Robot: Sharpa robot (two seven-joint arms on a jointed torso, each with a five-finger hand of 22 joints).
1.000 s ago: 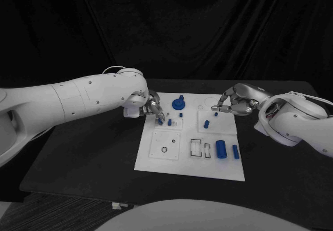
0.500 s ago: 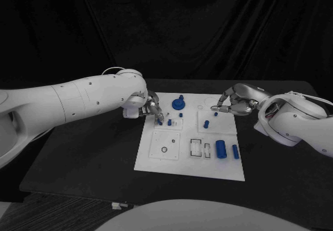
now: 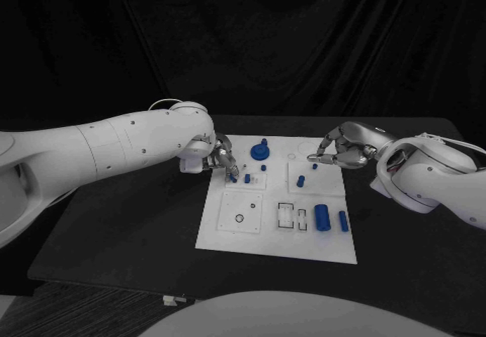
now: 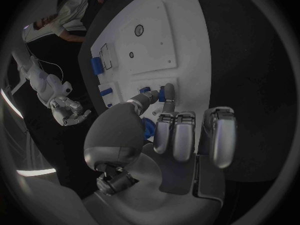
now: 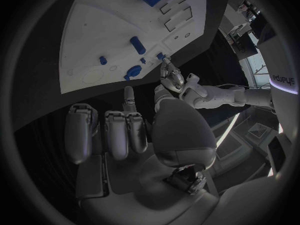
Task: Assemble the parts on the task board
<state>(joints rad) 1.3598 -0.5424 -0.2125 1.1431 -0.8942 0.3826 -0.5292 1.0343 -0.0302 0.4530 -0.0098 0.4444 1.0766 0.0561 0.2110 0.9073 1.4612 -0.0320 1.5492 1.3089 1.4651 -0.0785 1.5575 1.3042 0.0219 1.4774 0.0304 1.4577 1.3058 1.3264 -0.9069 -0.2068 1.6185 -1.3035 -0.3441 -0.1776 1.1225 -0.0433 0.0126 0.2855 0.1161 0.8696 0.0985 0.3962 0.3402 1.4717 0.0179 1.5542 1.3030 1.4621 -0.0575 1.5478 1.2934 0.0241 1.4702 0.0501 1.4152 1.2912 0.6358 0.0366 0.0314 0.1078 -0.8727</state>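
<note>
The white task board (image 3: 265, 228) lies in the middle of the black table. My left hand (image 3: 222, 159) reaches down at the board's far left, thumb and a finger pinching a small blue peg (image 3: 234, 178) that stands at the board; the left wrist view shows the same peg (image 4: 161, 96) between the fingertips (image 4: 167, 90). A second peg (image 3: 247, 178) stands right beside it. My right hand (image 3: 340, 150) hovers over the board's far right edge, fingers loosely bent and holding nothing, just above another small peg (image 3: 315, 166).
On the board stand a round blue knob (image 3: 261, 150), a tiny peg (image 3: 264, 168) and a taller peg (image 3: 300, 181). A thick blue cylinder (image 3: 322, 217) and a slim bar (image 3: 344, 221) lie near the right edge. Black tabletop (image 3: 121, 232) surrounds the board.
</note>
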